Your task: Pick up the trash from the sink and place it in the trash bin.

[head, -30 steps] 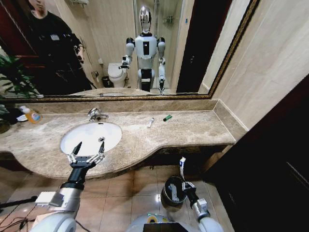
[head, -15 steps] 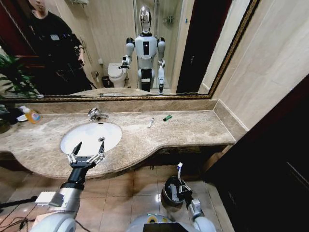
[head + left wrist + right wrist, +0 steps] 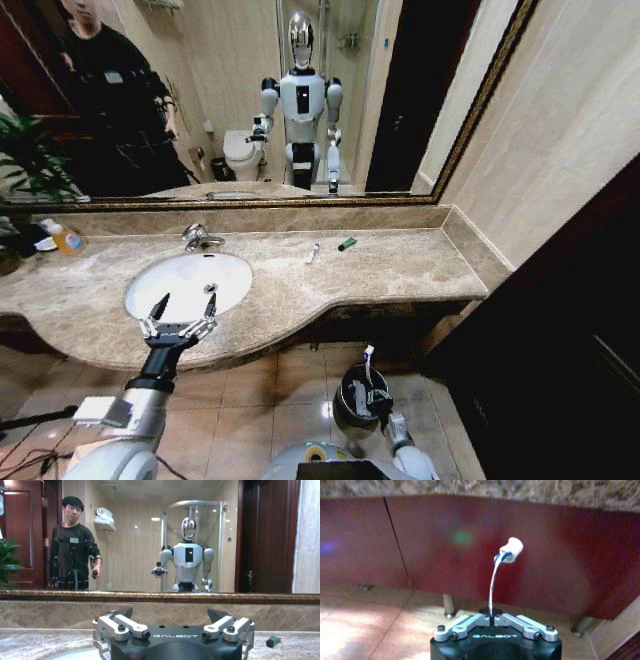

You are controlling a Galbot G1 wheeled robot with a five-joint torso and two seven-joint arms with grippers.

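From the head view, our right hand (image 3: 372,385) is clamped on a thin white tube (image 3: 368,366) over the black trash bin (image 3: 350,405); released off-centre, it could catch the metal rim and fall to the floor. Our left hand (image 3: 180,315), fingers apart, hovers at the sink (image 3: 150,280). A white tube (image 3: 312,254) and green piece (image 3: 346,243) lie on the counter (image 3: 400,265).

In the right wrist view the tube (image 3: 499,570) stands straight out from the closed fingers, cap end farthest.

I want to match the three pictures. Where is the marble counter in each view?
Head view: the marble counter runs across the middle, around the basin.
Left wrist view: it stretches behind the open left gripper, below the mirror.
Right wrist view: its edge overhangs the cabinet front, beyond the right gripper, shut on a white tube.
Shared landmark: the green piece on it, in head and left wrist views.
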